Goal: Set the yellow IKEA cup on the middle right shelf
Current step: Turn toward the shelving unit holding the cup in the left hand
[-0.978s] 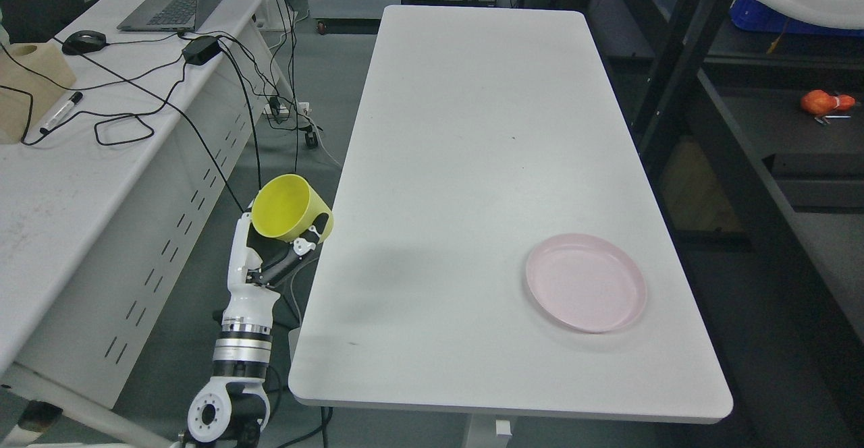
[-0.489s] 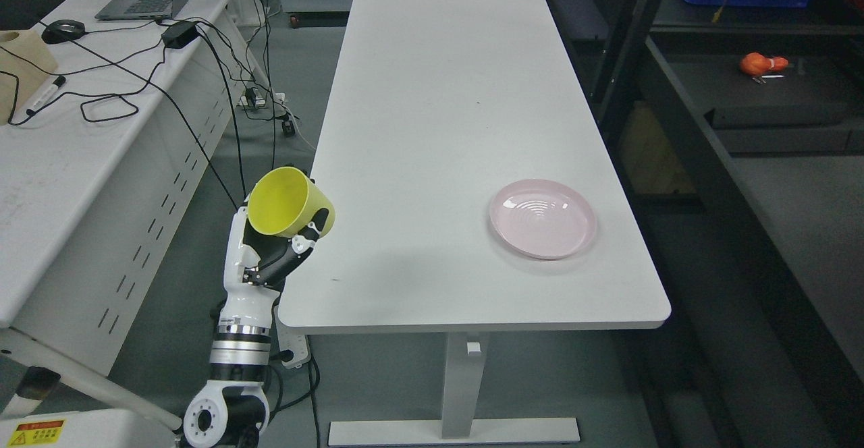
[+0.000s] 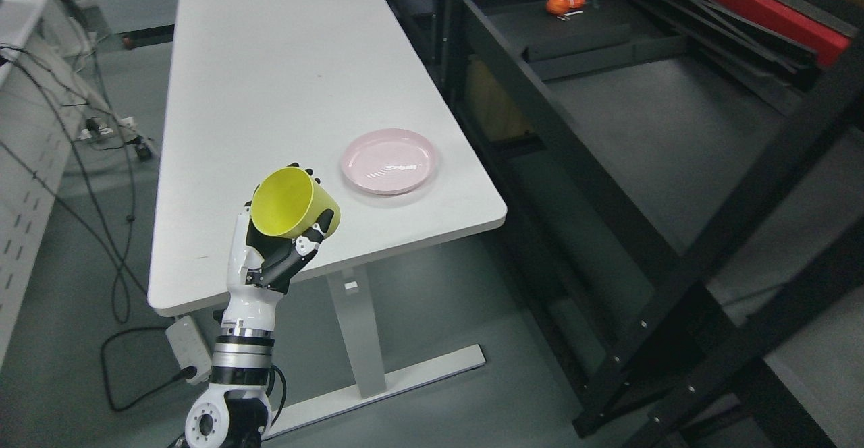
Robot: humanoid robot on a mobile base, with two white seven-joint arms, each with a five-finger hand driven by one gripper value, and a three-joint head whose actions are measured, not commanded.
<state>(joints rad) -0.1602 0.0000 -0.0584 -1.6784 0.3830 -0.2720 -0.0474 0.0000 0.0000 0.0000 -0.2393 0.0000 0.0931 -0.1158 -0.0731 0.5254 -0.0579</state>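
The left robot hand [image 3: 280, 245] rises from the lower left of the head view on its white and silver forearm, and we see its black fingers [image 3: 317, 232] curled around the yellow cup [image 3: 291, 202], pinching it from below and behind; the cup is tilted, its open mouth turned up and toward the left, and it is held in the air above the near edge of the white counter [image 3: 270, 77], touching nothing but the fingers; no right robot hand shows anywhere in the picture. Left of the counter we see black cables [image 3: 81, 164] trailing down to the grey floor [image 3: 472, 326], and a white power strip [image 3: 185, 347] hangs just under the counter's near left corner; the counter stands on a white leg [image 3: 354, 330] with a flat foot. Further right on the counter, near its right edge and well apart from the cup, lies a pink plate [image 3: 389, 160], upright and with nothing on it that we can make out. Right of the counter stands a black shelf frame [image 3: 574, 158] with dark grey shelf boards; on a far board near the top of the picture we see a small orange object [image 3: 563, 4], too small for us to name; a red beam [image 3: 756, 6] runs along the upper right corner.
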